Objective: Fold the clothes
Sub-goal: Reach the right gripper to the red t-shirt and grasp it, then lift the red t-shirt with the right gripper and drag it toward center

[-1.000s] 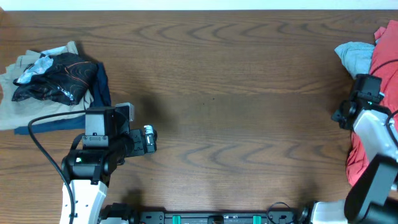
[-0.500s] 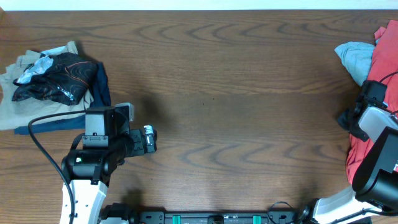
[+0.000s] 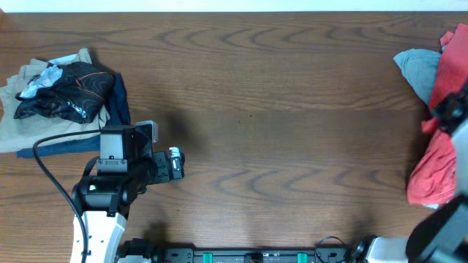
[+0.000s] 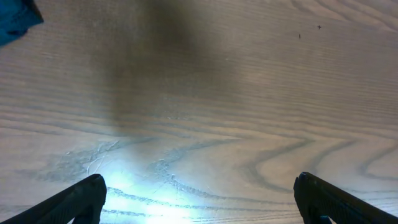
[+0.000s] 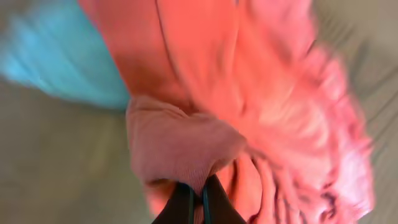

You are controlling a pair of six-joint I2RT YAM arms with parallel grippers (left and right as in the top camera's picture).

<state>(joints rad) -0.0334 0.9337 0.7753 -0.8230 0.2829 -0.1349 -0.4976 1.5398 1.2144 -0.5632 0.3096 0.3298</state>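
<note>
Right pincer [image 5: 198,202]: clenched. I see its two dark fingers pressed together at the bottom centre of the right wrist frame, with a fold of coral fabric nipped between them.
What it grips: the coral-red T-shirt [image 5: 261,106], which bunches up from the fingers and fills the middle and right of that frame. The view is blurred, so I can read no lettering or label.
Beside the grip: a light blue garment [image 5: 68,56] in the upper left of the wrist frame, touching the T-shirt's edge.
T-shirt from overhead: a crumpled coral strip running down the right edge of the frame, with the blue garment touching it at the upper right.
Left pincer [image 4: 200,202]: released. Its fingertips sit in the two bottom corners of the left wrist frame, with only bare table [image 4: 205,106] between them.
Left arm [image 3: 110,186]: lower left of the overhead frame, pincer pointing right, well apart from the T-shirt.
Other clothes: a heap of clothes [image 3: 62,95] in beige, black and navy in the upper left of the overhead frame, just above the left arm.
</note>
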